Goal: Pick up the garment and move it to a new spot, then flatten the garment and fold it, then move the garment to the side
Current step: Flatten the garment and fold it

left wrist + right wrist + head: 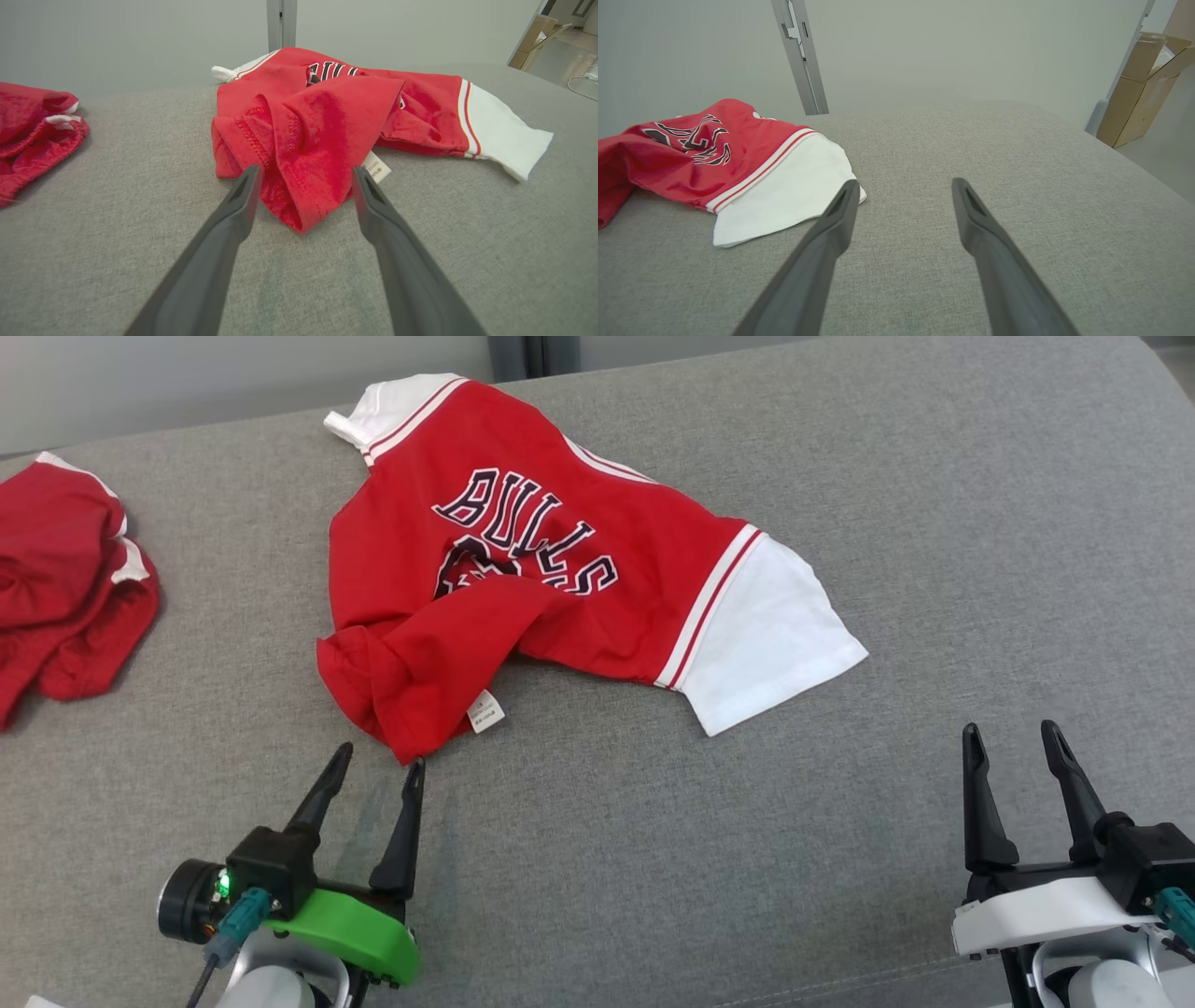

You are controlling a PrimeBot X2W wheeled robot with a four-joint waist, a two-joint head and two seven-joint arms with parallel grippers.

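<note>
the garment, a red jersey with white sleeves, lies crumpled on the grey cushion, toward its far left part. its long axis runs on a slant, from one white sleeve at the far left to the other white sleeve, nearer and to the right. the red hem is bunched and folded over (the little label shows there), and that bunch points straight at the left gripper, whose fingers stand wide apart with their tips just at the cloth's edge, gripping nothing. the right gripper is also wide and empty, over bare cushion, apart from the near sleeve. so the left arm is plainly the nearer one, i'd say. a second red garment sits well off to the left.
</note>
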